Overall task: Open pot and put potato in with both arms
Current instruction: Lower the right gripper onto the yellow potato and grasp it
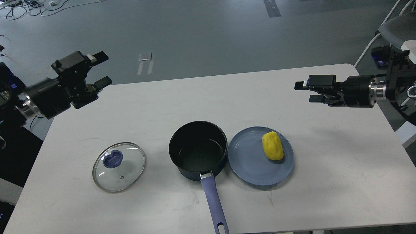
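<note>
left gripper raised agape, right gripper level

floor: grey, cables top-L | white table | grey chair top-R

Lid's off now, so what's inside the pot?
Nothing: the pot shows only its bare black interior. The potato lies on the plate. Its near inner wall is hidden.

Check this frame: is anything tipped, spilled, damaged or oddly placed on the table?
Nothing stands out. The pot sits upright and empty, its glass lid lies flat on the table to its left, and the potato rests on the plate. No spills or damage show.
</note>
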